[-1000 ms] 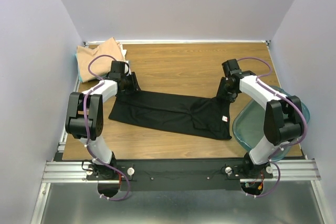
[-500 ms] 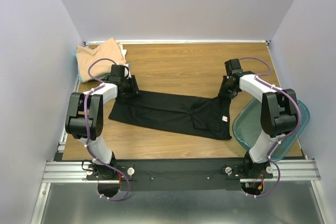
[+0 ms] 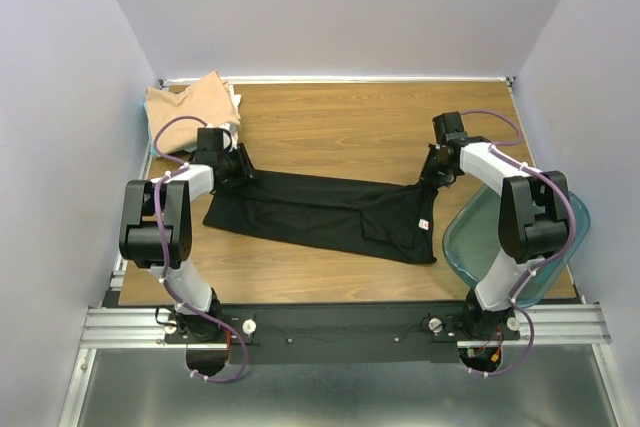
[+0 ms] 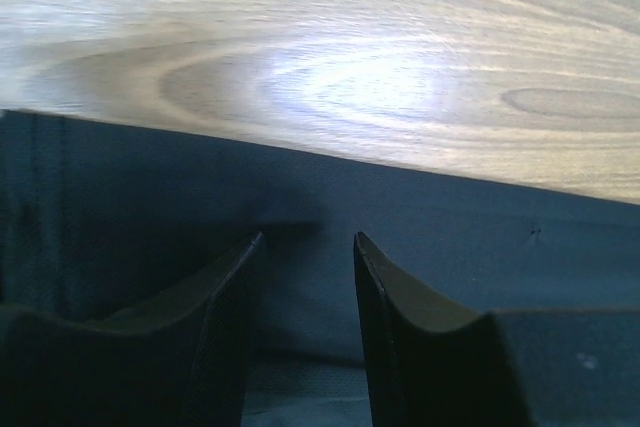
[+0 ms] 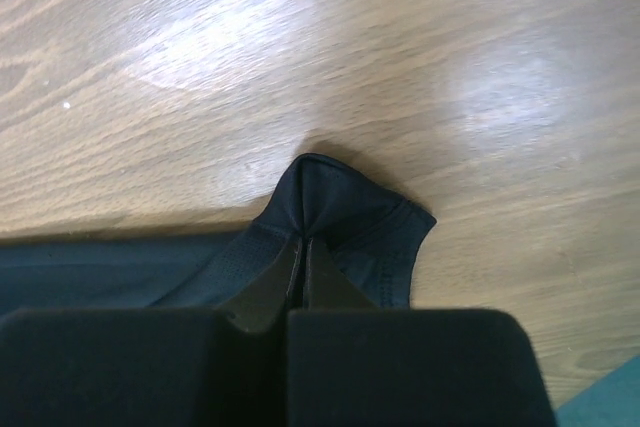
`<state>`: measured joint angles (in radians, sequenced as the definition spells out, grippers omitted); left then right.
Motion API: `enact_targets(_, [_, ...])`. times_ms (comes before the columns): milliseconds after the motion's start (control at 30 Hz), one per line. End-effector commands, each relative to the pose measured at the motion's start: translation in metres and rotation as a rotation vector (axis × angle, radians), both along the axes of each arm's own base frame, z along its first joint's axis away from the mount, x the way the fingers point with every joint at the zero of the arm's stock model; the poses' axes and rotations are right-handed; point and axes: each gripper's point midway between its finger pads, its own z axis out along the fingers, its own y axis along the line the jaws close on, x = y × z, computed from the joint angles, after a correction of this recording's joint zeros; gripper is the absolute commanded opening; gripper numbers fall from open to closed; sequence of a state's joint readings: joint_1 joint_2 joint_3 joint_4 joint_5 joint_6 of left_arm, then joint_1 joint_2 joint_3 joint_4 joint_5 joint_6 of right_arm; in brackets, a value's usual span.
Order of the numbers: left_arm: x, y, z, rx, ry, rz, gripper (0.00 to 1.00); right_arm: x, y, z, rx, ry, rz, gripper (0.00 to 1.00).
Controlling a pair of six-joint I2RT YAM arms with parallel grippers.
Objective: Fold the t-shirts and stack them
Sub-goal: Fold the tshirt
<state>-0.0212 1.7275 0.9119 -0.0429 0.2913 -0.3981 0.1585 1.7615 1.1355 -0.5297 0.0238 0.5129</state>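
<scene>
Here, right gripper (image 5: pixel 305 245) pinching black t-shirt (image 3: pixel 320 212), left gripper (image 4: pixel 308 240) spread, white tag (image 3: pixel 427 226) unreadable.

wooden table (image 3: pixel 340 122) | black t-shirt (image 3: pixel 320 215) spread mid-table | tan t-shirt (image 3: pixel 185 107) far-left corner | teal bin (image 3: pixel 470 242) right edge

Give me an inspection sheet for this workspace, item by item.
Surface: wooden table, bare grain around the cloth.
Job's things: black t-shirt spread across the middle, with a white tag near its right end. A tan t-shirt is bunched at the far left corner on paler cloth.
Clutter: teal bin at the right edge, partly behind the right arm.
Grippers: left pincer open over the shirt's left end. Right pincer shut on a pinched corner of the black t-shirt.
Cables: purple cables looped along both arms.
Surroundings: pale walls on three sides, and a metal rail at the near edge.
</scene>
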Motion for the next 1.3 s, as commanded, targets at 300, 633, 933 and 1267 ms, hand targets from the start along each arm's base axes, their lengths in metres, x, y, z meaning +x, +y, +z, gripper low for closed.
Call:
enact_targets(300, [-0.035, 0.035, -0.032, 0.043, 0.125, 0.123, 0.49, -0.005, -0.014, 0.008, 0.044, -0.013, -0.106, 0.01])
enact_targets(633, [-0.034, 0.034, -0.031, 0.041, 0.122, 0.116, 0.49, -0.019, -0.021, 0.021, 0.03, -0.033, -0.13, 0.1])
enact_targets(933, [-0.036, 0.031, -0.031, 0.031, 0.119, 0.102, 0.49, -0.024, -0.031, 0.022, 0.001, -0.021, -0.137, 0.25])
enact_targets(1267, [-0.039, 0.028, -0.03, 0.021, 0.114, 0.091, 0.49, -0.01, 0.0, 0.042, 0.143, -0.09, 0.013, 0.51])
